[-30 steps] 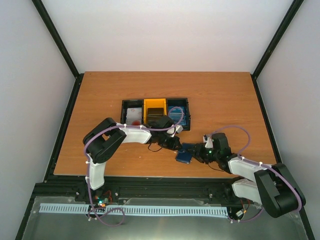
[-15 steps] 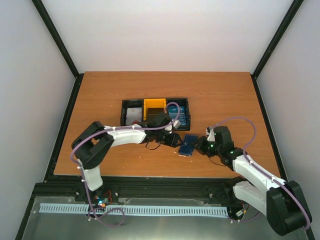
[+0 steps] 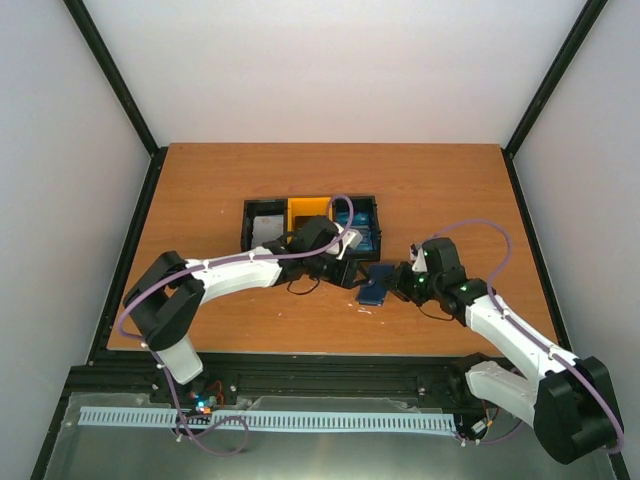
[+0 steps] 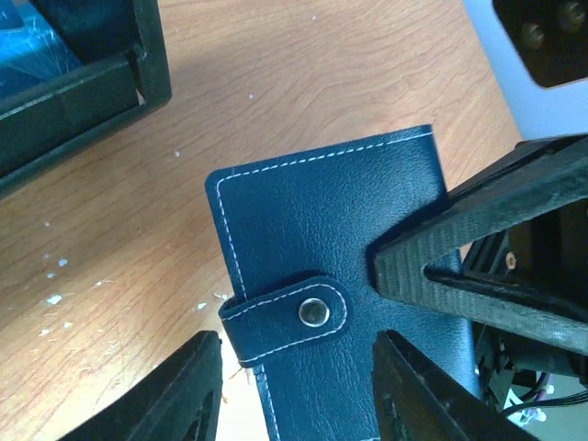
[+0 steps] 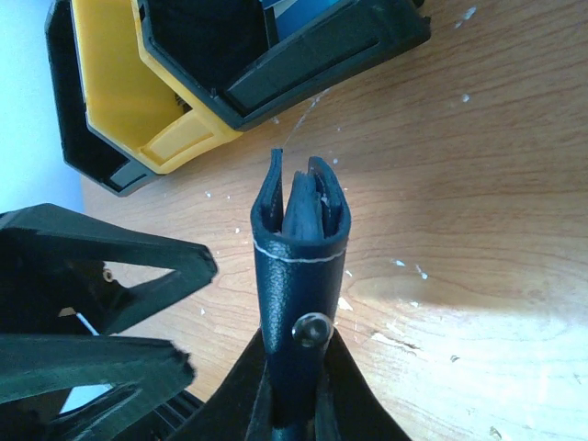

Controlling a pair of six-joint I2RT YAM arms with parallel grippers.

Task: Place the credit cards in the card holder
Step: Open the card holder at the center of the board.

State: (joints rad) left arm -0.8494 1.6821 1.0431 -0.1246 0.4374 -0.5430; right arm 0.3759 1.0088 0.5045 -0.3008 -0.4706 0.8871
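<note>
The card holder (image 3: 375, 283), dark navy with a snap strap, is held up in the air just in front of the tray. My right gripper (image 5: 294, 386) is shut on the card holder (image 5: 299, 266), pinching its strap end from the right. In the left wrist view the card holder (image 4: 331, 239) fills the middle, its snap done up. My left gripper (image 4: 299, 395) is open, its fingers (image 4: 184, 395) either side of the holder's lower end, not gripping. Credit cards lie in the tray: a white stack (image 3: 266, 230) and blue ones (image 3: 358, 232). My left wrist hides the middle compartment's contents.
The black-and-yellow three-compartment tray (image 3: 258, 206) sits at the table's middle, right behind both grippers. Its yellow wall (image 5: 138, 110) and black corner (image 4: 110, 83) are close to the holder. Bare wood (image 3: 450, 190) lies right of and behind the tray.
My left gripper has opened and let go of the card holder. My right gripper has shut on it. Both grippers rose and the holder moved up towards the tray.
</note>
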